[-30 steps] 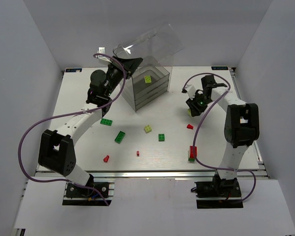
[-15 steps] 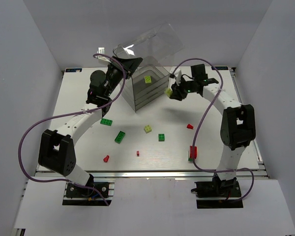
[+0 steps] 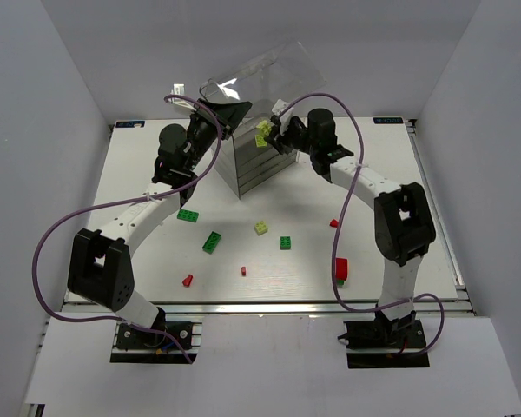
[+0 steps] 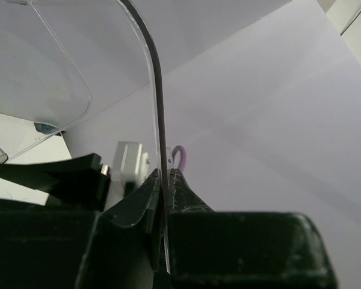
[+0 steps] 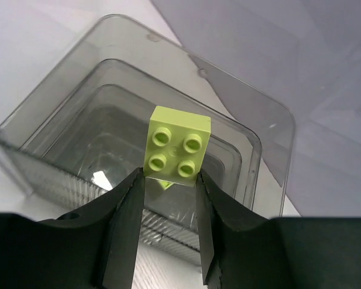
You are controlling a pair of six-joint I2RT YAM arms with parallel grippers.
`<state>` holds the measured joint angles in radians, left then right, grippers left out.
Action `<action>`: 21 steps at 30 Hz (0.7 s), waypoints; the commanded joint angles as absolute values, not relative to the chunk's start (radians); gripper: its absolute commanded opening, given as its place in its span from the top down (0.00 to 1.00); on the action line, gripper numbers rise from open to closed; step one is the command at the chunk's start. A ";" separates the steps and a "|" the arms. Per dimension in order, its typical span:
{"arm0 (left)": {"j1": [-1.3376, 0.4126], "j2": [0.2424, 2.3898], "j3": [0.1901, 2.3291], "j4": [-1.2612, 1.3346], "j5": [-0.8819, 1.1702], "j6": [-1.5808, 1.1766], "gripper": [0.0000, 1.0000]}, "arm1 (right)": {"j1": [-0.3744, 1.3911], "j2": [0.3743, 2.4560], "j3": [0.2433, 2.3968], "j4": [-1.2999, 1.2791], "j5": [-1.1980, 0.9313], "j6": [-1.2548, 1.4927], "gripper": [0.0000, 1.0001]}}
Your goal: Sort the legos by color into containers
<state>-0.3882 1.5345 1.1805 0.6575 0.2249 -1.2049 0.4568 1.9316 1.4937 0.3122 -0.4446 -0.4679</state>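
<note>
Right fingers (image 5: 123,223) swung over smoky drawers (image 5: 54,171), pinching a studded lime brick (image 5: 177,144); left fingers (image 4: 138,205) clamp clear hood (image 4: 48,72).

White table (image 3: 269,280), scattered legos (image 3: 212,241), containers (image 3: 257,165)

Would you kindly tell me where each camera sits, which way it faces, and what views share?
Top external: above and behind the bases, facing down on the table; both arms show whole.
Left wrist: faces upward along the left fingers, shut on the clear hood edge.
Right wrist: faces down past the right fingers, holding a yellow-green brick over the open container.
Shared: top and right wrist both show brick and container.
</note>
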 commanded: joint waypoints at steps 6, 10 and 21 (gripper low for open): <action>-0.383 1.509 1.243 0.753 0.229 -1.216 0.83 | 0.500 2.040 1.586 0.482 -0.227 -0.334 0.94; -0.383 1.511 1.244 0.755 0.227 -1.216 0.83 | 0.506 2.071 1.624 0.448 -0.215 -0.330 0.72; -0.383 1.511 1.236 0.764 0.229 -1.220 0.83 | 0.491 1.964 1.517 0.451 -0.305 -0.310 0.33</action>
